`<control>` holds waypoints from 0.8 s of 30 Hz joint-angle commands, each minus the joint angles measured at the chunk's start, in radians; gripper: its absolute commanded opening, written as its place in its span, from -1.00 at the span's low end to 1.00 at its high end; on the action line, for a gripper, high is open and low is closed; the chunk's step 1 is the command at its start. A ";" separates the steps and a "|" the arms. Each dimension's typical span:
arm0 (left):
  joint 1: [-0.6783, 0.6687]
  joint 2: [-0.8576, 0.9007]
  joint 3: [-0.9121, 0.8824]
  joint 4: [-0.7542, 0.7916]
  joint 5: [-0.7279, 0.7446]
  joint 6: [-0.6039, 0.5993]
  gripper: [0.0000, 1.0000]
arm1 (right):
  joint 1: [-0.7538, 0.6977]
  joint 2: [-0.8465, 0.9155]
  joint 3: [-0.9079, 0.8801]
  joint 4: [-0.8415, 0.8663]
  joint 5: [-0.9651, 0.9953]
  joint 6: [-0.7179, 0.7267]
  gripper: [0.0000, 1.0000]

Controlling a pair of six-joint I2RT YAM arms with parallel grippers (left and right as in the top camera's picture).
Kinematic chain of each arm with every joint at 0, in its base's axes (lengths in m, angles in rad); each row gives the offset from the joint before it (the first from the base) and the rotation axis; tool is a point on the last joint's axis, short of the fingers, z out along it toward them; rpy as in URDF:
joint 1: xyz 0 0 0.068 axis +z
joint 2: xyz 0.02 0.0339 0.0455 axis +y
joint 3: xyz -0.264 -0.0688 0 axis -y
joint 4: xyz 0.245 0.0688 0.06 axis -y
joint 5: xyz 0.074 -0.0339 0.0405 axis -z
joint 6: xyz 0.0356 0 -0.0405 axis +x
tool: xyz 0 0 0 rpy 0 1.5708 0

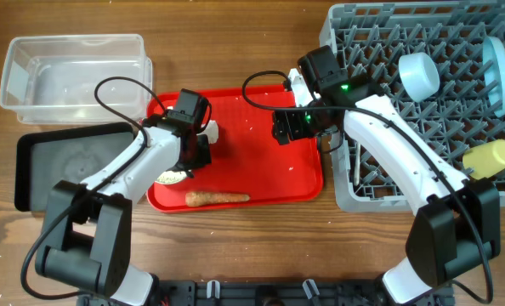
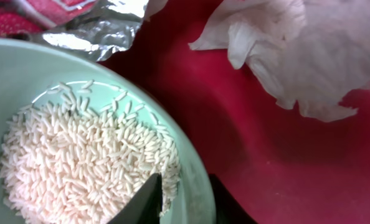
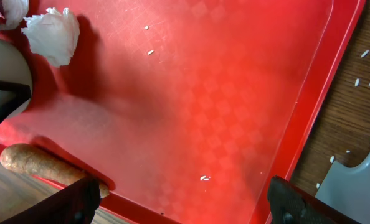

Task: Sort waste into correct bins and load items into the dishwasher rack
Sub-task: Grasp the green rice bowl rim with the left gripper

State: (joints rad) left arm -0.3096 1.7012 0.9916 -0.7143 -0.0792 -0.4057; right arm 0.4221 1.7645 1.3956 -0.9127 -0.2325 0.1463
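The pale green bowl (image 2: 23, 74) holds white rice grains (image 2: 79, 155) and stands on the red tray's left side (image 1: 171, 178). My left gripper (image 2: 185, 186) is closing on the bowl's rim, one finger in the rice and one outside; it also shows in the overhead view (image 1: 193, 153). The crinkled wrapper (image 2: 91, 25) and the paper ball (image 2: 297, 50) lie just beyond the bowl. The carrot-like stick (image 1: 217, 198) lies at the tray's front edge. My right gripper (image 3: 185, 193) is open and empty above the tray's right part (image 1: 291, 126). The spoon is not in view.
The clear tub (image 1: 74, 72) and the black tray (image 1: 65, 161) sit at the left. The grey rack (image 1: 380, 183) at the right holds a blue bowl (image 1: 419, 75), a blue plate (image 1: 496, 64) and a yellow cup (image 1: 489, 157). Loose grains lie on the red tray (image 3: 205, 178).
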 commanded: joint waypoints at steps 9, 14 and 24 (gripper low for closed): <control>-0.004 0.046 -0.012 0.023 -0.024 -0.005 -0.88 | 0.000 0.016 -0.004 -0.002 -0.017 0.014 0.74; -0.004 0.040 0.020 -0.002 -0.024 0.010 -0.92 | 0.000 0.016 -0.004 -0.004 -0.017 0.013 0.74; -0.003 -0.055 0.123 -0.144 -0.024 0.009 -0.92 | 0.000 0.016 -0.004 -0.005 -0.016 0.011 0.71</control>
State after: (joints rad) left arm -0.3187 1.7218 1.0805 -0.8391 -0.0998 -0.4015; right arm 0.4221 1.7645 1.3956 -0.9169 -0.2356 0.1463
